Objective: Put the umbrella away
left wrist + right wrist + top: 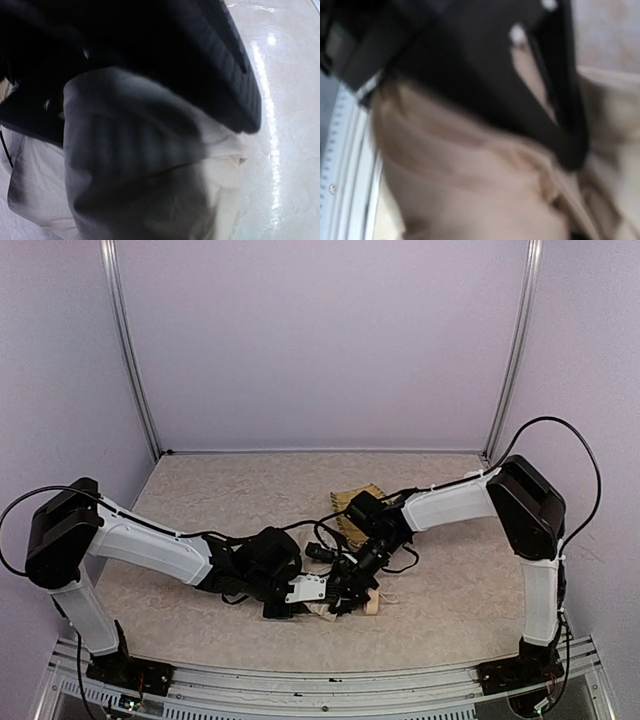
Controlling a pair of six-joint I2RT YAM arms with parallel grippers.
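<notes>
Top external first: where is the umbrella [371,602]? (A)

Its cream fabric is seen bunched on the desk [230,495], directly under and between the left gripper [303,594] and the right gripper [350,590], which are crowded together. (B)

Jaw state? (A)

It cannot be told for either one. Both wrist views are blurred and filled with fabric pressed up close, so a real hold cannot be confirmed. (B)

Risks? (A)

Only loose cloth may be pinched, not the shaft, so the umbrella could be dragged or dropped on a lift. The cloth could be snagged or torn if the arms are pulled apart. A collision between the two grippers is likely at this spacing. The cables [330,535] behind the right gripper could get caught. The woven mat [352,508], just beyond the right gripper, could be shoved by the wrist. (B)

Surface, room? (A)

A beige mottled desk is noted, glossy in the left wrist view, so sliding is expected. Plain lilac walls [320,340] and metal posts [128,360] are noted. (B)
</notes>
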